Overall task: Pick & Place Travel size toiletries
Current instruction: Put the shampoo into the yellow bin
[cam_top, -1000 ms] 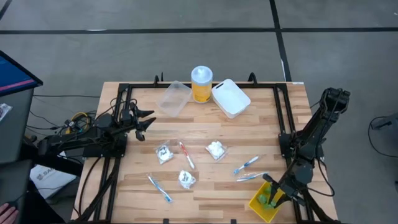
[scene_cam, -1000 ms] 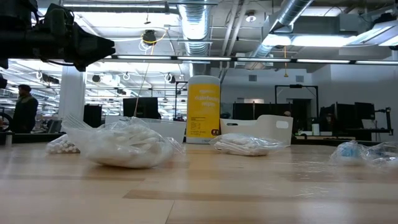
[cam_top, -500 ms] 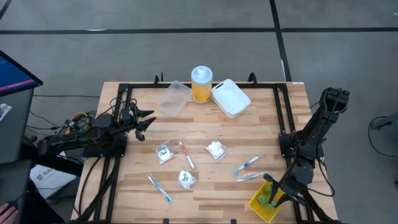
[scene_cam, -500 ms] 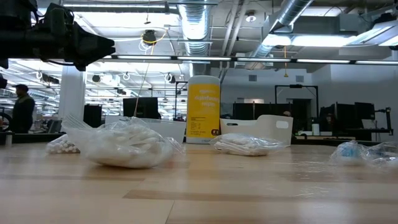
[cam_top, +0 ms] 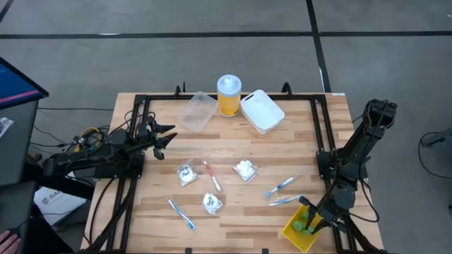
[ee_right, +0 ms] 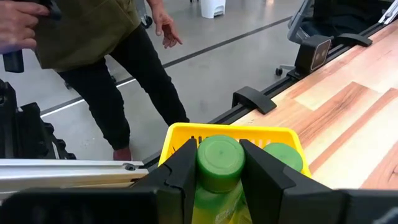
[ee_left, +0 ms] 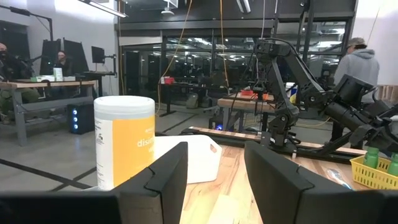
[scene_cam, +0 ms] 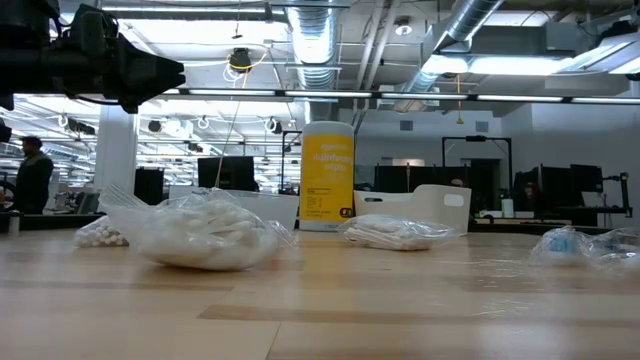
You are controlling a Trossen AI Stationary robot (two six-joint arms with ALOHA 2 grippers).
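grey floor, exposed ceiling ducts, desks with monitors.

A yellow jar with a white lid stands at the bench's far edge, between a clear tub and a white tub.

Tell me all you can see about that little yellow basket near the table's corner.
The yellow basket is a small bright rectangular bin, apparently plastic, with slotted openwork walls. It sits flat on the wooden table at the near right corner, beside the black rail. Small green bottles with round caps stand inside. The right end effector reaches down into it, closed around one green bottle, whose cap shows between its dark fingers.
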